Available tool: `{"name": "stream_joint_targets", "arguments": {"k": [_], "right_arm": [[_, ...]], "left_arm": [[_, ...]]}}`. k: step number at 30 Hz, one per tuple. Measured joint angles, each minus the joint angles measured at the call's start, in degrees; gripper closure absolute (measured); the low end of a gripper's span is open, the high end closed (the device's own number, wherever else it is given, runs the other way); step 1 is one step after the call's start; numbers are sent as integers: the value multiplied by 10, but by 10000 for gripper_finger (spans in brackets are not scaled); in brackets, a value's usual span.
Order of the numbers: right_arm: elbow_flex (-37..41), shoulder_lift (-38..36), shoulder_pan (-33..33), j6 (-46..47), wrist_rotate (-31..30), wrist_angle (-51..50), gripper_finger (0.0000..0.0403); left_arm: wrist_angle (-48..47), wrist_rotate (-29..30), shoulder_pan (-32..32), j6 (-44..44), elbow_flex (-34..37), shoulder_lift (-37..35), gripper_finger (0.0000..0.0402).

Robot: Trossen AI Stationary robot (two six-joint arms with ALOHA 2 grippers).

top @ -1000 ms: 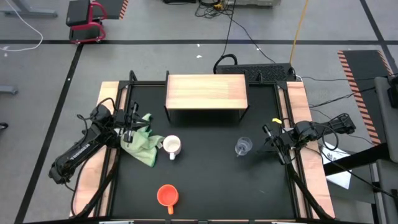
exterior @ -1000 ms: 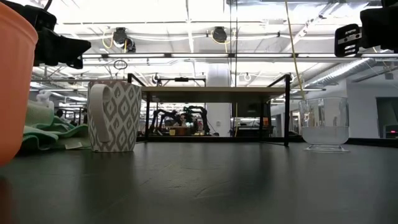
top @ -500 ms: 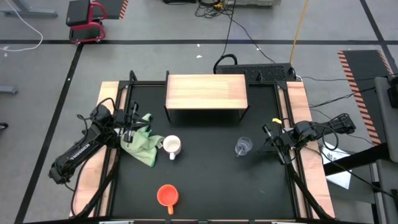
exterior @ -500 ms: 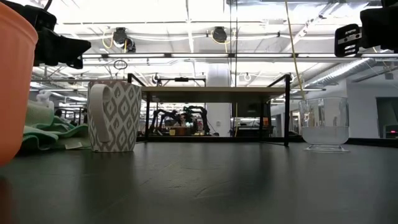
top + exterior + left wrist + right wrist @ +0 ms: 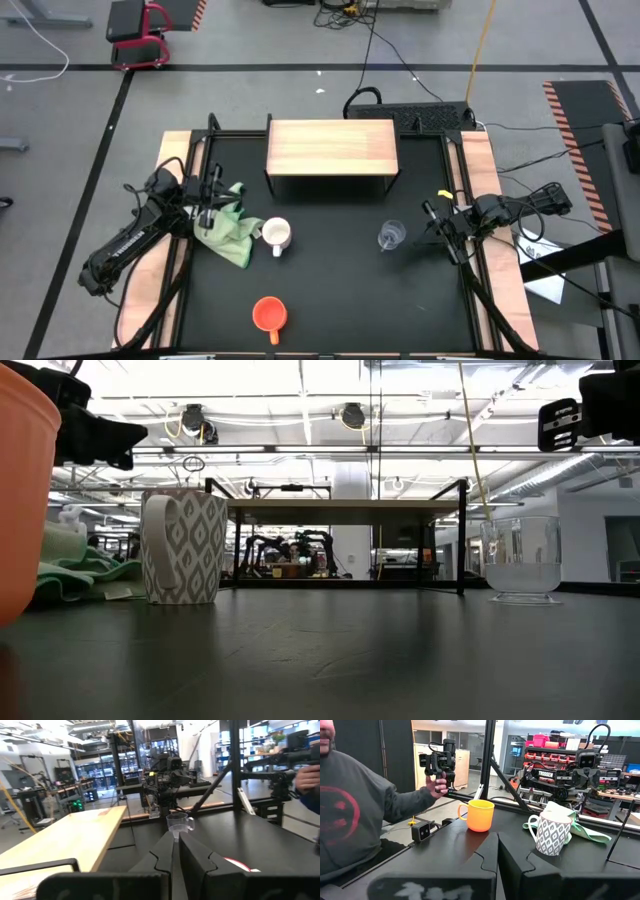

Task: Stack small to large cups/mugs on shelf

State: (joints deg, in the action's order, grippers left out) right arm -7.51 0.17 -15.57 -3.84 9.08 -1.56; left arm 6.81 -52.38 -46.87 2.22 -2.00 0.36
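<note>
Nothing shifted since the earlier frames: same poses for both arms, same spots for every vessel.

At the table's left edge, over the light wooden side strip [image 5: 168, 160], left gripper [image 5: 208, 197] parked with its tip just above the green cloth [image 5: 228, 230]; fingers [image 5: 192, 857] pressed together in the left wrist view, holding nothing. Just right of the cloth and touching its edge, white mug [image 5: 276, 235] with a grey pattern, upright, handle turned toward the front. Nearer the front edge, well apart from the rest, orange mug [image 5: 269, 314], upright, handle toward the front. Black tabletop [image 5: 330, 290] bare between the mugs and across the whole middle.

At the back centre, shelf [image 5: 331, 147] with its wooden top bare, black legs on the table, open floor in front of it. Right of centre, small clear glass cup [image 5: 390, 236], upright, well apart from the white mug, with bare table between it and the shelf.

At the right edge, right gripper [image 5: 440, 228] hanging near the glass cup without touching it; fingers [image 5: 517, 855] closed against each other in the right wrist view, empty. Beyond the table in that view, a person [image 5: 355, 815] in a grey sweatshirt, one hand raised with a dark device.
</note>
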Motion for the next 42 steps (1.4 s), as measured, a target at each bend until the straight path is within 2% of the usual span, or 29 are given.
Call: {"name": "stream_joint_targets", "arguments": {"k": [12,27,33,42], "right_arm": [[0,0,0,-2,0,0,403],[0,0,0,-14,0,0,403],[0,0,0,0,0,0,403],[0,0,0,-4,0,0,403]], "left_arm": [[8,1,0,-18,0,0,371],[8,1,0,-81,0,0,371],[8,39,0,-84,0,0,371],[8,40,0,-98,0,0,371]]}}
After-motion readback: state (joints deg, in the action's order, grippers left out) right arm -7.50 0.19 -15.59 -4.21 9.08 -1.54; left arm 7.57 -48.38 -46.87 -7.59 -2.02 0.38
